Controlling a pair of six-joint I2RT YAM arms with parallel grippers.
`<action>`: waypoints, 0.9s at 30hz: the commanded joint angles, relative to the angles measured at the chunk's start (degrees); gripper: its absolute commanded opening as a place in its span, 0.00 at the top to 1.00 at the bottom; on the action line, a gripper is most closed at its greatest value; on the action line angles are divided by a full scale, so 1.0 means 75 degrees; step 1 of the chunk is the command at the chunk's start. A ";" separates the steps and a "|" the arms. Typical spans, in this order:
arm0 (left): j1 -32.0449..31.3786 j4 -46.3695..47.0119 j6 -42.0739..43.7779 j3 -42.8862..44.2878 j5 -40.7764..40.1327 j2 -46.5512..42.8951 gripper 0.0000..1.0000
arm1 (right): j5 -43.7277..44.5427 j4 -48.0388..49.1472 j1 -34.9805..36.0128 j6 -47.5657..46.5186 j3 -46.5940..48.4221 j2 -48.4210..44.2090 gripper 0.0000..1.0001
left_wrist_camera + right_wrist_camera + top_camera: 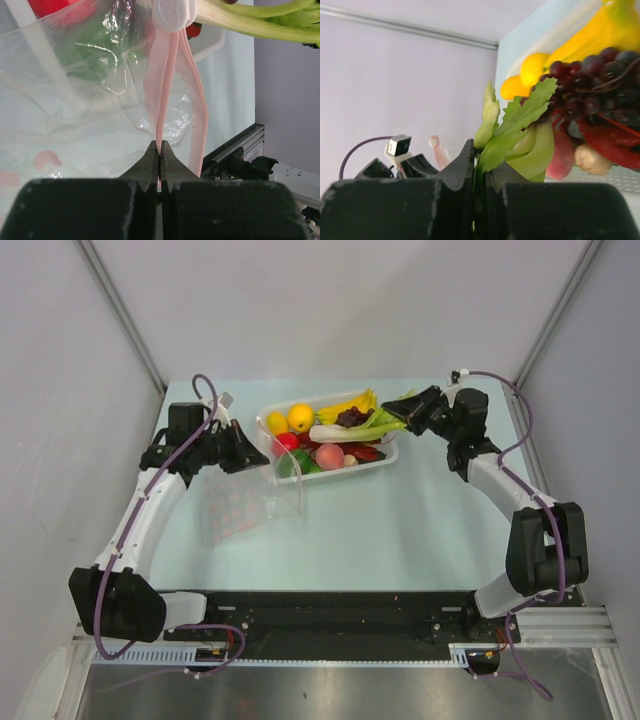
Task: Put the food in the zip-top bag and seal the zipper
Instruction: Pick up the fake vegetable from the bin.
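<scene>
The food lies heaped in a white basket (388, 462): bananas (357, 403), grapes (351, 417), a lemon (277, 423), an orange (300, 418), a peach (330, 456) and a leafy stalk (345, 431). The clear zip-top bag (243, 505) lies left of the basket, its mouth raised. My left gripper (262, 453) is shut on the pink zipper (167, 90), pinched at the jaw tips (160, 150) below the white slider (174, 12). My right gripper (399, 415) is shut on the stalk's green leaves (520, 120) at the basket's right end (480, 162).
The grapes (600, 85), bananas (600, 30) and a red piece of food crowd close to the right gripper. Grey walls stand on both sides. A black rail (330, 610) runs along the near table edge.
</scene>
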 commanded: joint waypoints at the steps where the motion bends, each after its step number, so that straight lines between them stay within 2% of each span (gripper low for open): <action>1: 0.0132 0.0131 -0.0088 -0.0053 0.0116 -0.0267 1.00 | -0.0395 0.0873 0.0318 0.0290 0.0481 -0.0083 1.00; 7: 0.0249 0.0154 -0.0099 -0.0089 0.0093 -0.0255 1.00 | -0.0313 0.1225 0.0541 0.0267 0.1193 0.0210 1.00; 12: 0.0319 0.0178 -0.0170 -0.0042 0.0163 -0.0208 1.00 | -0.0512 0.1027 0.0518 -0.0177 0.1863 0.0164 1.00; 18: 0.0319 0.0260 -0.0299 0.0005 0.0315 -0.0220 1.00 | -0.0758 0.0302 0.0448 -0.1396 0.2344 -0.0527 1.00; 27: 0.0319 0.0295 -0.0440 0.0227 0.0421 -0.0301 1.00 | -0.1274 -0.0555 0.0635 -0.2440 0.2719 -0.1547 1.00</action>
